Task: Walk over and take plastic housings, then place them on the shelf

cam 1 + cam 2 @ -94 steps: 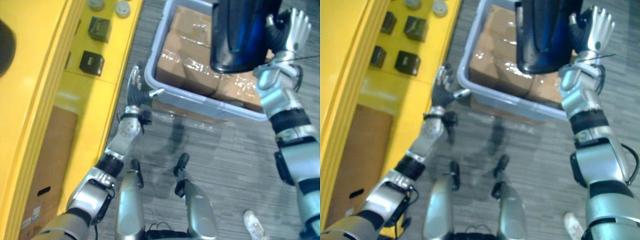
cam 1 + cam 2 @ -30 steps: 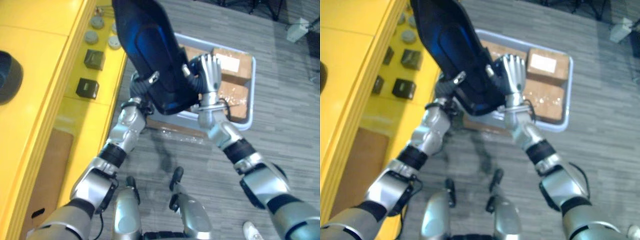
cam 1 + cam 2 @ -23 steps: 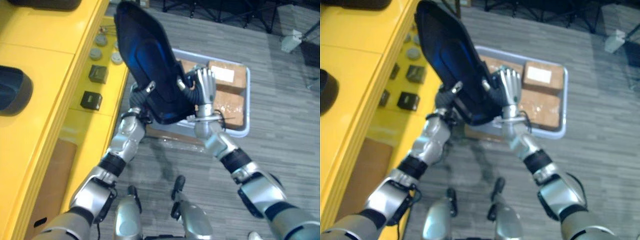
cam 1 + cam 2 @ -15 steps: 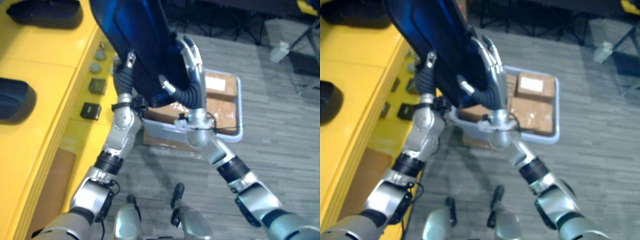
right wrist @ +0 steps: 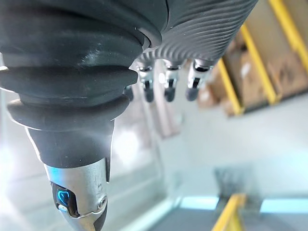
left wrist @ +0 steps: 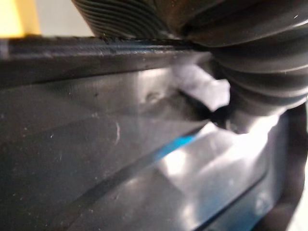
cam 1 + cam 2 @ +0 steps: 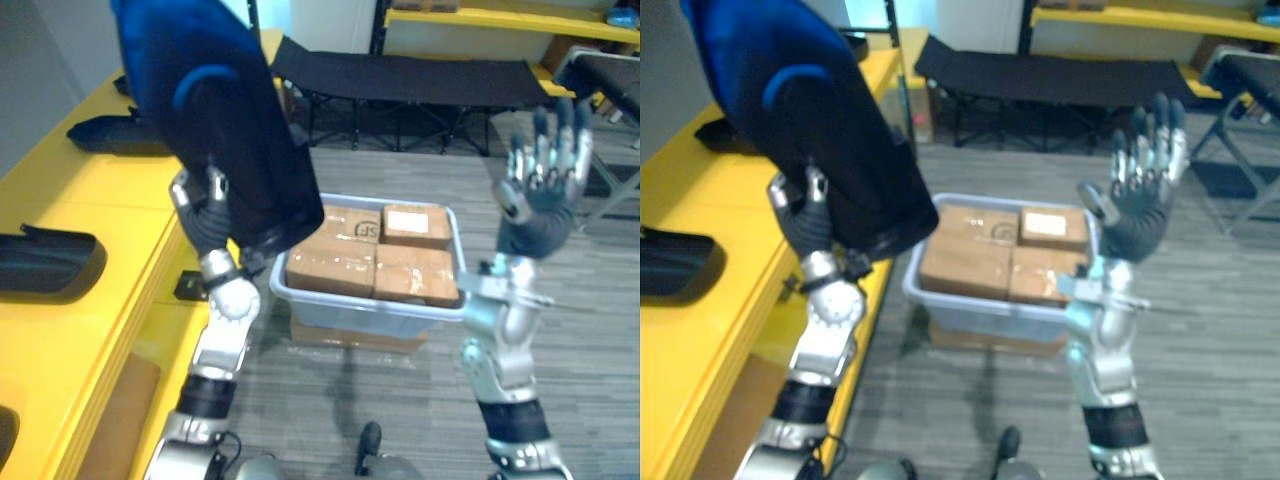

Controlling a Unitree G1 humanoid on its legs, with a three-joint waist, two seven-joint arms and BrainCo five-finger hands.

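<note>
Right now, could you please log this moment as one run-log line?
phase: carry | left hand: shut on plastic housing, raised beside yellow shelf | right hand: open, raised, empty

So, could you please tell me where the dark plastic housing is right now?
The dark plastic housing is raised at the left eye view's upper left, in the left hand, by the yellow shelf and just left of the grey bin.

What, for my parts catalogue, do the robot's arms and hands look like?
The left arm and right arm are silver-grey segments with black bands. The left hand and right hand have silver fingers with dark tips, dark ribbed covers over palms and thumb bases.
</note>
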